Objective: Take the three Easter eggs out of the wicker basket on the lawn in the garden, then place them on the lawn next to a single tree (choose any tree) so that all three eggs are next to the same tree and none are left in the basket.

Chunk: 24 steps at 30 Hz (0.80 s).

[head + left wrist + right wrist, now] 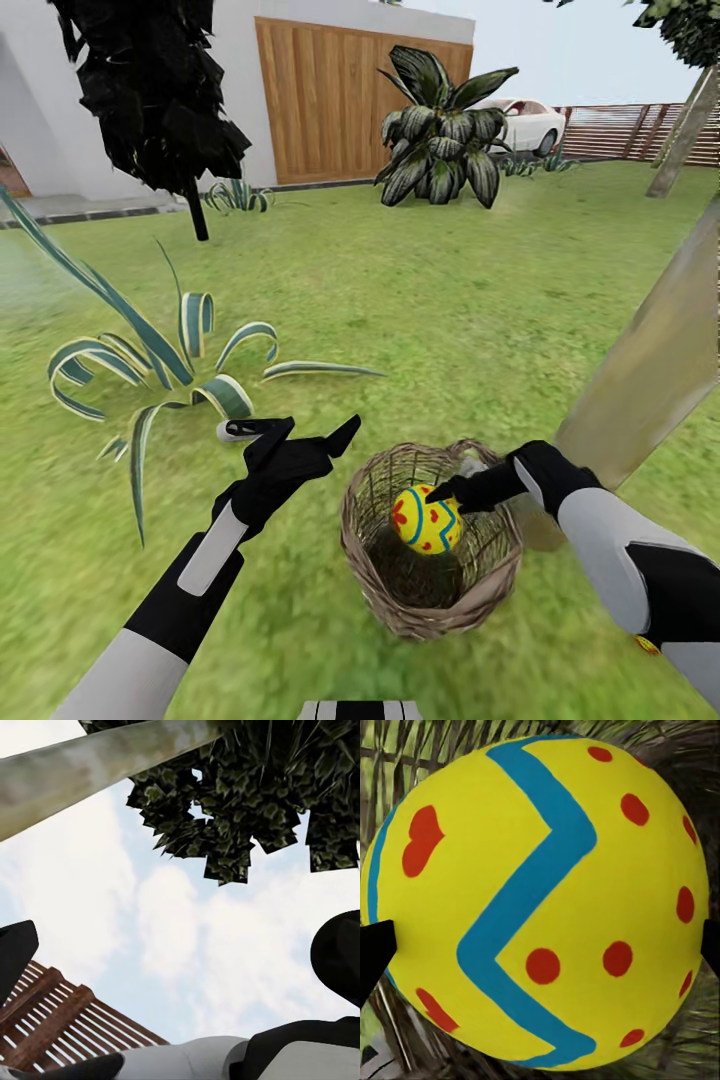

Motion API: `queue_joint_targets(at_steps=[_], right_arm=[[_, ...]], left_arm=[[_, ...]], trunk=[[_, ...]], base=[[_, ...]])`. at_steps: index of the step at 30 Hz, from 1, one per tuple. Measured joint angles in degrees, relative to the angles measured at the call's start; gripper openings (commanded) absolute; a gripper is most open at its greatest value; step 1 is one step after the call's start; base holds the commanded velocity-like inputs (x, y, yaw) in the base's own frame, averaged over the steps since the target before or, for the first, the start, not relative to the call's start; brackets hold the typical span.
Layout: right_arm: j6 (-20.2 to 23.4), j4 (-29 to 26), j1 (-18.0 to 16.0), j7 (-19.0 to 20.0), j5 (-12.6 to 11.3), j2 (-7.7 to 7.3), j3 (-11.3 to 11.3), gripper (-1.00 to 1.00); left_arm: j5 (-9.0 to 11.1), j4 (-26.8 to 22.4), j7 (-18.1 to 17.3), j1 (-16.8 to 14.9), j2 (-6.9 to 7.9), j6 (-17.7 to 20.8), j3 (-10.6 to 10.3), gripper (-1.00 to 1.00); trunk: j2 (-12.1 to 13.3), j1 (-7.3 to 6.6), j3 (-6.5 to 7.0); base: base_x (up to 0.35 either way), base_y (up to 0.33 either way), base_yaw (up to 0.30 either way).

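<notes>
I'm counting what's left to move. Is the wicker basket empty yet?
Not empty. One Easter egg sits in the wicker basket, the right gripper closed around it. The shaded bottom shows no other egg.

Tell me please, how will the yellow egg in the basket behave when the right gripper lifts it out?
The egg looks smooth and round, so it may slip between the right gripper's narrow fingers. If released on the lawn, it would probably roll. It looks rigid, not soft.
</notes>
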Motion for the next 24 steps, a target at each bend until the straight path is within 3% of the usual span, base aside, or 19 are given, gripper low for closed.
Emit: queue_joint_targets(at_steps=[4, 7, 9, 12, 16, 19, 24], right_arm=[[-0.04, 0.01, 0.03, 7.95, 0.04, -2.51, 0.00, -1.00], [-0.37, 0.04, 0.37, 19.79, 0.17, -4.45, 0.04, -1.00], [-0.60, 0.00, 0.52, 21.14, 0.15, -4.86, -0.01, -1.00], [-1.13, -0.01, 0.55, 27.21, 0.20, -5.10, -0.02, -1.00], [-3.86, 0.07, 0.68, 29.62, 0.17, -5.69, -0.04, -1.00], [-4.77, 0.15, 1.19, 33.68, 0.22, -6.54, 0.04, -1.00], [-8.19, 0.30, 2.02, 34.50, 0.28, -6.37, 0.15, -1.00]], left_arm=[[0.00, 0.00, 0.00, 0.00, 0.00, 0.00, 0.00, 1.00], [0.00, 0.00, 0.00, 0.00, 0.00, 0.00, 0.00, 1.00], [0.00, 0.00, 0.00, 0.00, 0.00, 0.00, 0.00, 1.00], [0.00, 0.02, 0.00, 0.00, 0.00, 0.00, 0.00, 1.00], [0.00, 0.00, 0.00, 0.00, 0.00, 0.00, 0.00, 1.00], [-0.03, 0.02, 0.00, 0.00, 0.00, 0.00, 0.00, 1.00], [0.19, 0.51, -0.12, 0.00, 0.78, 0.05, 0.39, 1.00]], trunk=[[0.05, -0.10, 0.89], [0.09, -0.18, 1.55], [0.12, -0.23, 1.99], [0.16, -0.31, 2.66], [0.21, -0.41, 3.55], [0.26, -0.49, 4.21], [0.27, -0.51, 4.44]], base=[[0.000, 0.000, 0.000], [0.000, 0.000, 0.000], [0.000, 0.000, 0.000], [0.000, 0.000, 0.000], [0.000, 0.000, 0.000], [0.000, 0.000, 0.000], [0.000, 0.000, 0.000]])
